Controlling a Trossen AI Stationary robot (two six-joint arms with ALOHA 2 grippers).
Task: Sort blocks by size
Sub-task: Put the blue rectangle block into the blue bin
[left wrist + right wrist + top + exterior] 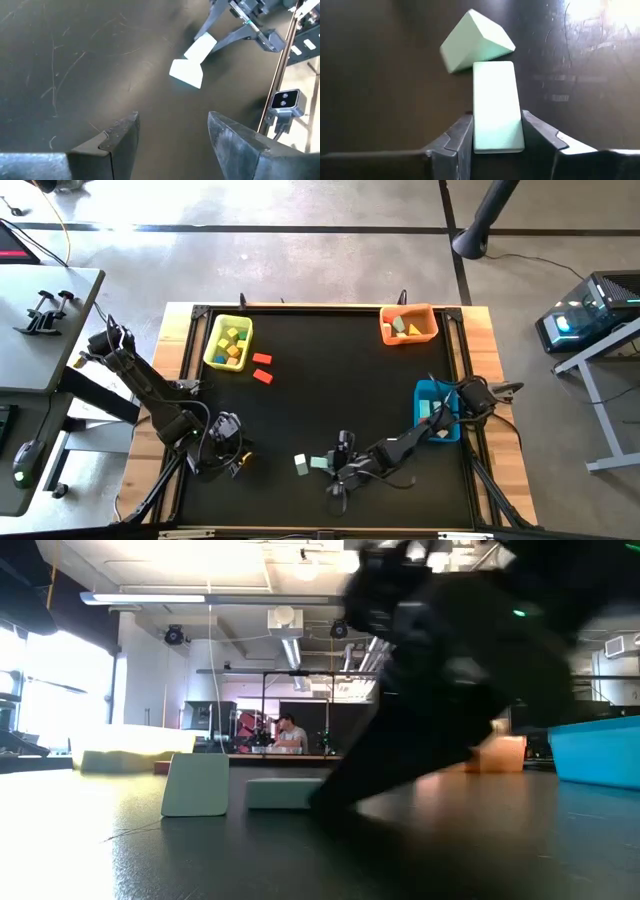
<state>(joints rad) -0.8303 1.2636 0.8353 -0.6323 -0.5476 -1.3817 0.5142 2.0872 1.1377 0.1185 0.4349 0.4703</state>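
A mint bar block (pixel 495 105) lies flat on the black mat near the table's front edge, with its far end against a mint wedge block (pixel 475 40). My right gripper (pixel 497 132) reaches in low from the right and is closed on the bar (pixel 320 463); the wedge (pixel 300 464) sits just to the left of it. My left gripper (pixel 172 135) hangs open above bare mat at the front left (pixel 235 455), holding nothing. Two red blocks (pixel 262 368) lie on the mat beside the yellow bin. My right gripper pinches the mint bar by its two long sides (pixel 479 135), at the end nearest the gripper, one finger on each side. The fingers slant down from the table's right and run along the bar. The bar lies flat on the mat.
A yellow bin (pixel 228 342) with several blocks stands at the far left, an orange bin (pixel 408 326) with blocks at the far right, and a blue bin (pixel 437 408) at the right edge beside my right arm. The middle of the mat is bare.
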